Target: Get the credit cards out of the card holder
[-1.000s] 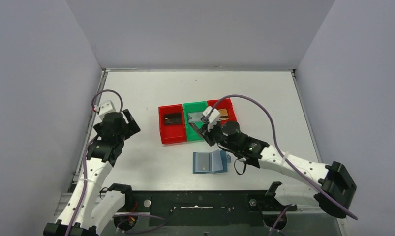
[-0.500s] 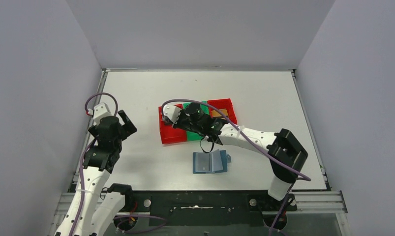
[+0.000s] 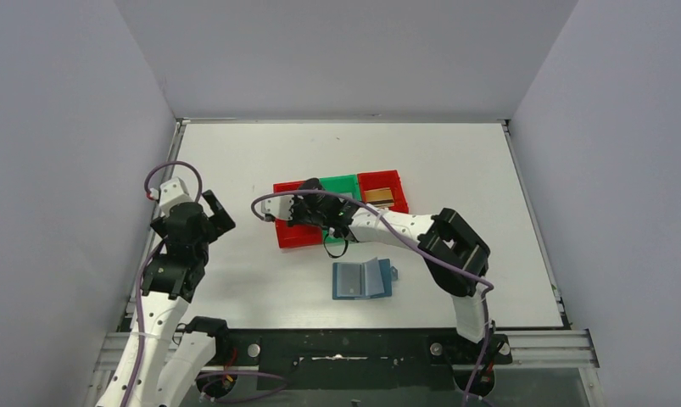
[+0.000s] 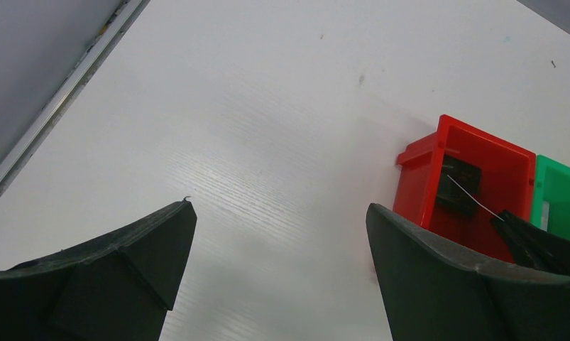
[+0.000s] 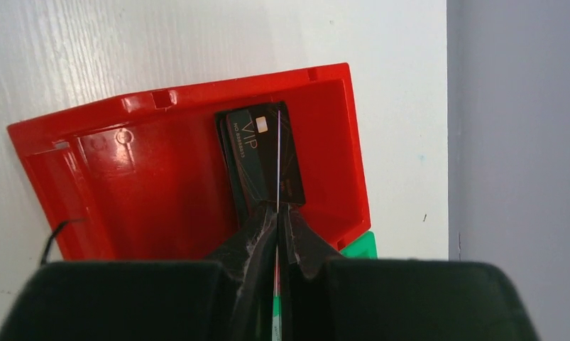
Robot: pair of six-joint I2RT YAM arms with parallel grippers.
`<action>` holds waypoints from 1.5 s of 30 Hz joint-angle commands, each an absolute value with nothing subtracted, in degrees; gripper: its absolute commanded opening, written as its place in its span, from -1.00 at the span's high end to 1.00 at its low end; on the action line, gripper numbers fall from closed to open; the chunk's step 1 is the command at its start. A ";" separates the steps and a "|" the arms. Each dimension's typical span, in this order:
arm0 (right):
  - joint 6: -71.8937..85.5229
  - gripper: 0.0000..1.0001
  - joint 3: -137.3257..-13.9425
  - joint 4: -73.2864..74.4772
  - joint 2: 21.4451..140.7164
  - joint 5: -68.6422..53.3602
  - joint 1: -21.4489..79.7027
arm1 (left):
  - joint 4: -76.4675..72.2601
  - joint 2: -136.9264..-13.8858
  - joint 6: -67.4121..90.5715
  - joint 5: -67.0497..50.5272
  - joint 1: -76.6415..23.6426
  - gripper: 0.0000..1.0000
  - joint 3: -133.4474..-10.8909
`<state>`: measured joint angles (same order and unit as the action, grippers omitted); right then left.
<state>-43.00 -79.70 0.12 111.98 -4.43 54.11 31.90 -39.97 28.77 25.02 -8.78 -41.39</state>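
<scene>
Over the red bin [image 5: 125, 177] mid-worktop, the right claw [image 5: 277, 213] pinches a thin card [image 5: 277, 160] edge-on; release seems next. Idle, the left claw [image 4: 278, 208] gapes empty; the card holder [image 3: 362, 279] lies open near the front edge.

Glossy red plastic bin [image 5: 161, 177]; smooth black card [image 5: 250, 156]; matt table [image 4: 267, 106].

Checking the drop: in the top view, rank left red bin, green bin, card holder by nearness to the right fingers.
1. Left red bin, directly under the right fingers and their credit card.
2. Green bin, adjoining on its right.
3. Card holder, nearer the bases.
</scene>
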 commanded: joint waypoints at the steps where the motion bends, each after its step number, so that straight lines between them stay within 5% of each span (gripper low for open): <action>1: -47.87 1.00 -83.44 -0.50 114.14 -0.17 54.29 | 28.93 -38.71 27.51 24.74 -8.18 -0.86 -42.10; 14: -51.59 0.97 -88.71 -2.71 122.96 5.64 54.32 | 28.90 -37.78 27.30 24.97 -7.25 -0.86 -42.04; 25: -48.93 0.57 -88.57 -0.36 122.68 0.57 53.23 | 28.92 -38.74 27.06 24.35 -7.03 -0.86 -42.06; 45: -38.23 0.26 -82.39 -8.01 112.10 -7.97 51.47 | 28.89 -39.87 26.95 23.57 -7.03 -0.86 -42.01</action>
